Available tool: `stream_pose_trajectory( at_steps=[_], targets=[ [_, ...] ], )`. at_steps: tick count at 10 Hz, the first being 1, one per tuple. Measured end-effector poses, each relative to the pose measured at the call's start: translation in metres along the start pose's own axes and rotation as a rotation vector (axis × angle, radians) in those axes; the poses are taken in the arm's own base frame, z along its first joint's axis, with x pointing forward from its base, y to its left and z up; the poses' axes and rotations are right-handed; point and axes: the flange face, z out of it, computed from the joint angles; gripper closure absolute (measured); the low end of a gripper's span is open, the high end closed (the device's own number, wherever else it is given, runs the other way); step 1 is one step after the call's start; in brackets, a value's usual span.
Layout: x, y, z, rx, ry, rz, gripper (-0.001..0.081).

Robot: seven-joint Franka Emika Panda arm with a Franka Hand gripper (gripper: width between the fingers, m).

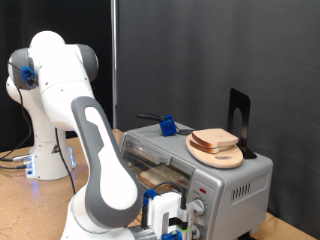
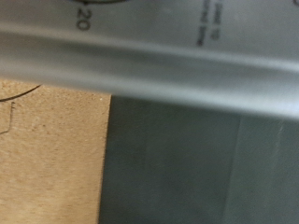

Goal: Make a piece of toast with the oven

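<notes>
White plastic shells cover the arm (image 1: 95,150), which fills the left half of the exterior view and bends down to the bottom centre of the frame. There the gripper (image 1: 168,222) sits low at the front of the oven (image 1: 215,175), close to the knobs (image 1: 197,208) on its panel; it is partly cut off by the lower edge, and I cannot tell whether the fingers are apart or together.

The oven takes up the lower right of the frame, a silver-grey metal box, heavy and stiff by the look of it. On its roof, at centre right, rests a round light-wood plate (image 1: 222,157) with two slices of bread stacked on it. The bread looks light, soft and easily crushed or torn; a gentle pinch across its crust edges would likely suit it best. A small blue object (image 1: 168,126) stands on the roof to the left of the plate, and a dark upright stand (image 1: 238,118) rises behind it.

The wrist view is very close and blurred: a grey metal bar (image 2: 149,58) crosses it, with a printed "20" above, a tan table surface (image 2: 51,159) and a dark panel below. No fingers show there. The oven's inside is hard to make out.
</notes>
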Motion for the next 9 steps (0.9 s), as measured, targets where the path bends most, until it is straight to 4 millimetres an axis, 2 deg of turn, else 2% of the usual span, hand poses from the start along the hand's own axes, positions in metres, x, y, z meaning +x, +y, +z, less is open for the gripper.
stream_pose_trajectory(
  at_steps=[7,9],
  targets=[
    [-0.004,-0.016,0.001,-0.155,0.059,0.268,0.0806],
    [-0.003,-0.013,0.002,-0.107,0.055,0.143,0.0806]
  ],
)
